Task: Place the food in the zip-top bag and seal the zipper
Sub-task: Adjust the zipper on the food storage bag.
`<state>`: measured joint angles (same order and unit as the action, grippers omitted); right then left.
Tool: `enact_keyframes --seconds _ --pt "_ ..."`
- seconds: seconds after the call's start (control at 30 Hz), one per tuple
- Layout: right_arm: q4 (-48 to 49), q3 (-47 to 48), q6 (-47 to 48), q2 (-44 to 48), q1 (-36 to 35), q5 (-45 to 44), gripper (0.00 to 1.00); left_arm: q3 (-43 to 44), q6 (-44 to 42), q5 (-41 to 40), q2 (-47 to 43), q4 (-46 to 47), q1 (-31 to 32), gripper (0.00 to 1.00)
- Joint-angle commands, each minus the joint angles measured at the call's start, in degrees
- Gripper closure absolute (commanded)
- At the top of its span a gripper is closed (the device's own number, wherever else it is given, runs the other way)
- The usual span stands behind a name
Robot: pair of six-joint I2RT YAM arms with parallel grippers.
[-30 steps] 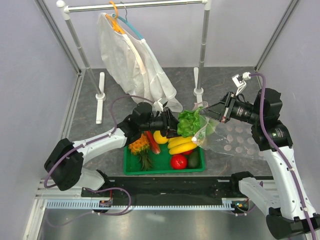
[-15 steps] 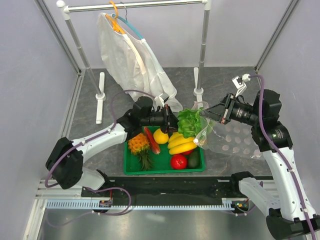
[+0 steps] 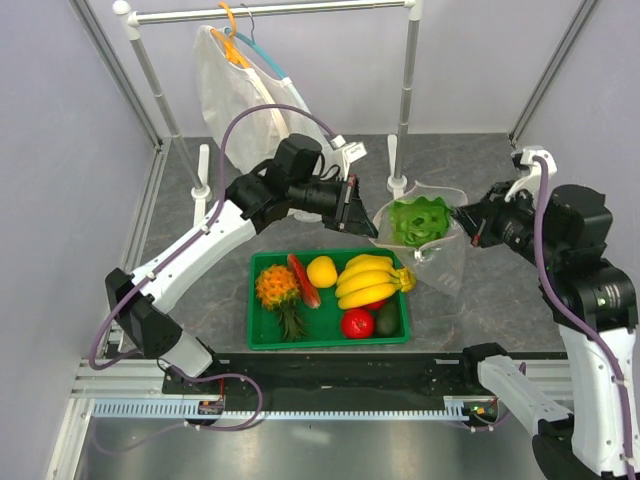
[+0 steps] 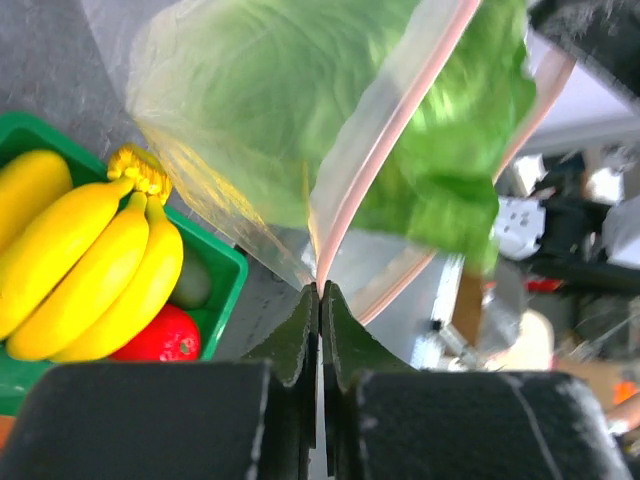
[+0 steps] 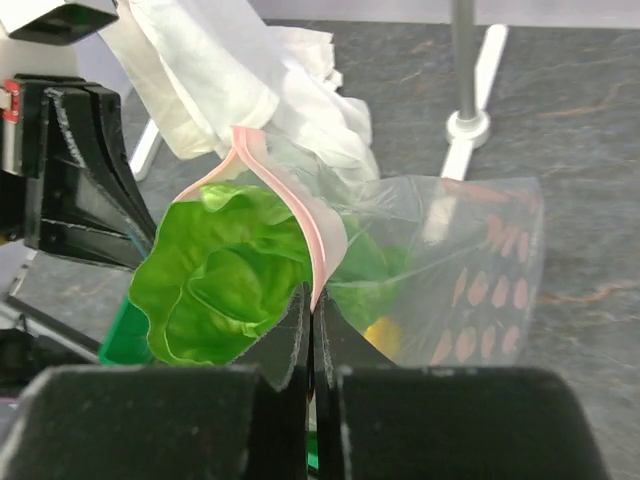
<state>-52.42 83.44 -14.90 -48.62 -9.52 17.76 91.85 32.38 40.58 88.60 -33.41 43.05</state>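
Arms (image 3: 192,248) lifted and reaching toward each other, left gripper (image 4: 320,296) pinching one end of the zipper (image 5: 305,225), right gripper (image 5: 310,302) pinching the other, bag (image 3: 445,265) with lettuce (image 3: 418,220) hanging between.

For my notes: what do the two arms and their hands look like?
The left arm and right arm have white link shells, black joint housings and a purple cable looping along each. The left hand and right hand are black, with tapered wedge-shaped fingers.

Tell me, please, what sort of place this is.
Likely a robot-training lab cell, not a kitchen: plain panel walls enclose a grey table, toy bananas sit in a green tray, and a garment rack stands behind.
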Motion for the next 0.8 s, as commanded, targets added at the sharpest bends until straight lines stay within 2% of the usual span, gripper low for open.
enact_keyframes --seconds 0.0,0.17,0.33,0.43,0.5,0.53,0.57,0.63,0.7,0.77 --pt "-5.3 2.7 7.0 2.9 0.1 -4.8 1.0 7.1 -12.8 -0.3 1.8 -8.0 4.1 0.98" --pt "-6.8 1.6 8.0 6.1 0.1 -3.2 1.0 15.0 -14.3 -1.3 6.8 -7.7 7.7 0.98" --pt "-7.3 7.7 9.0 4.3 0.1 -10.5 1.0 25.0 -16.3 -5.1 11.3 -7.4 11.8 0.98" --pt "-6.1 6.8 8.8 5.2 0.1 -10.6 1.0 24.7 -15.7 -7.4 13.3 -6.8 12.5 0.98" --pt "-4.8 -0.2 7.6 6.9 0.2 -10.8 1.0 23.6 -14.9 -6.9 16.5 -7.6 12.4 0.98" --pt "-4.7 -2.1 7.1 7.0 0.1 -12.6 1.0 24.2 -13.2 -6.3 17.6 -8.4 11.5 0.98" --pt "-4.8 -2.3 6.3 6.5 0.1 -13.2 1.0 25.9 -11.6 -1.9 18.5 -8.0 10.7 0.98" --pt "-5.1 2.5 6.6 3.6 0.2 -12.9 1.0 27.2 -8.1 1.8 17.9 -5.5 9.1 0.98" --pt "-2.3 10.0 6.9 2.5 0.1 -13.3 1.0 24.3 -8.3 -1.7 14.9 -1.4 9.6 0.98" --pt "0.6 9.5 7.1 3.4 0.2 -12.6 1.0 19.8 -11.1 -4.6 15.2 -2.9 11.2 0.98"
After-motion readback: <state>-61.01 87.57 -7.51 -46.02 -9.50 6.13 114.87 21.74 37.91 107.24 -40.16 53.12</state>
